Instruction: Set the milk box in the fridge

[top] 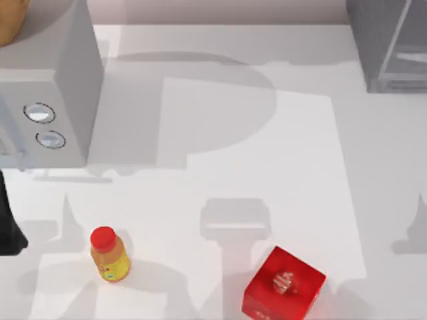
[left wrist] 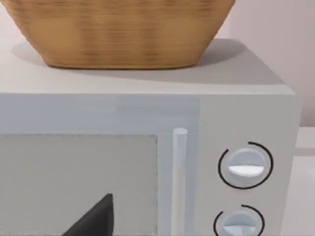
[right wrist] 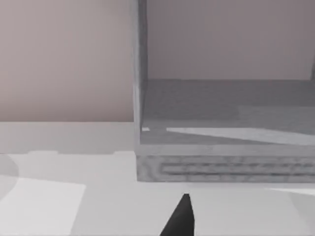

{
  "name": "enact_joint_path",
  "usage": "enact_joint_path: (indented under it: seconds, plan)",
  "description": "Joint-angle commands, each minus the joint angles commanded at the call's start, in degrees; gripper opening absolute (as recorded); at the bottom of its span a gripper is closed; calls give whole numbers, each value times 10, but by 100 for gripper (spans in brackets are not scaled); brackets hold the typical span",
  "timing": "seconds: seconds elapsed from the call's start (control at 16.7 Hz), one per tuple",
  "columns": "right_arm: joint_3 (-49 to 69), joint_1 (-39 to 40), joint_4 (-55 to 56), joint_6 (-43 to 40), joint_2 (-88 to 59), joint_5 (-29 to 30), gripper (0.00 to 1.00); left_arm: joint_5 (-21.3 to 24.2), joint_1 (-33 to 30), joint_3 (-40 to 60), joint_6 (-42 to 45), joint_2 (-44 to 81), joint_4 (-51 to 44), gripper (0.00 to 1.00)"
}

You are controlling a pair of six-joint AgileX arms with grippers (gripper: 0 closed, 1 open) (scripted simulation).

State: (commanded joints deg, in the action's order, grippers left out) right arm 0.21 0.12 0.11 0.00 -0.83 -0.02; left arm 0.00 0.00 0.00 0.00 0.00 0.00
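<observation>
I cannot tell where the milk box stands at this moment, so I will not guess at a spot for it. Going by its name, I expect a small carton: light, with thin walls that dent under a hard squeeze and smooth faces that could slip. I would take it across two opposite side faces at about mid-height, press gently, and keep it upright on the way.

Its destination, the fridge (top: 387, 47), sits at the far right corner of the worktop (top: 220, 153). The right wrist view faces its front low down, with a ribbed base strip below a pale inner floor. The right gripper (right wrist: 181, 219) hangs just short of that front. Whether it is open or closed I cannot tell.

My left arm (top: 8, 227) is at the left edge of the worktop. Its left gripper (left wrist: 96, 219) faces the door of the grey appliance (top: 60, 87) with two round knobs, which fills the far left corner. Here too I cannot tell if the gripper is apart or together. A woven basket (left wrist: 118, 34) rests on top of that appliance.

Near the front edge, an orange bottle (top: 110, 255) with a red cap stands toward the left. A red cube box (top: 285, 283) sits right of centre, well apart from the bottle. Whether the red box is the carton I want I cannot tell; the bottle is not, and both lie well apart from the fridge.
</observation>
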Motion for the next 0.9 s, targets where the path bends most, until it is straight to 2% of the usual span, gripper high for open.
enact_joint_path:
  seconds: [0.36,0.9]
  plan:
    - [65,-19,83,-2,-159,-26,0,0,0,0,0,0,0,100]
    - [283,-89,352,20,-687,-79,0,0,0,0,0,0,0,100]
